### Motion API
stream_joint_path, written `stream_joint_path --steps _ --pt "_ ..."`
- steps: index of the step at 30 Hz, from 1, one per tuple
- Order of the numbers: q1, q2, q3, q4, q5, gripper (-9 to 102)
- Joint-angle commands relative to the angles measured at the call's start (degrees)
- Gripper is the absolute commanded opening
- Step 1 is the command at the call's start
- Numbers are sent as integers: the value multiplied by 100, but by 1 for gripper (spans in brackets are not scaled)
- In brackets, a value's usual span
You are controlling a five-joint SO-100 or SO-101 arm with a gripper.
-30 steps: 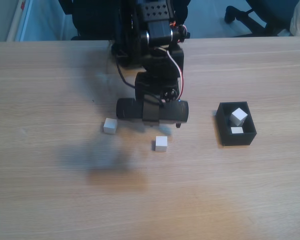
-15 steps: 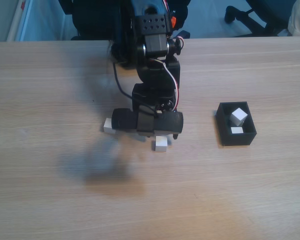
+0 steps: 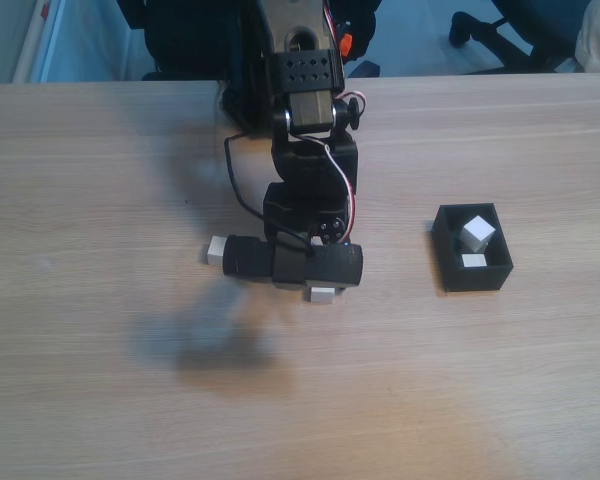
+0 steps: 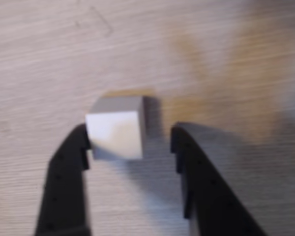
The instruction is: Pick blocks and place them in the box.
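In the wrist view a pale block [image 4: 119,127] sits on the wood between my open gripper [image 4: 130,140]; the left finger [image 4: 69,167] touches or nearly touches it, and the right finger [image 4: 191,162] stands a gap away. The fixed view has the black arm low over that block [image 3: 323,294], which peeks out below the gripper body. Another block [image 3: 216,250] lies just left of the arm. The black box [image 3: 470,275] stands to the right with two blocks [image 3: 477,234] inside.
The arm's base [image 3: 280,60] stands at the table's far edge, with chair legs behind it. A shadow of the arm falls on the wood at the lower left.
The arm has reached forward and lowered, so the gripper body now covers most of the middle block. The blocks and box have not moved.
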Motion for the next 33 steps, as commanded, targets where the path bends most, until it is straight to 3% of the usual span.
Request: stream_joint_path --steps 1,13,23,33 --pt "-26 -18 -272 -88 149 7" --pt "-308 888 -35 123 97 0" --pt "-1819 2188 -387 1028 387 0" --pt "-2900 1582 -1529 1433 976 0"
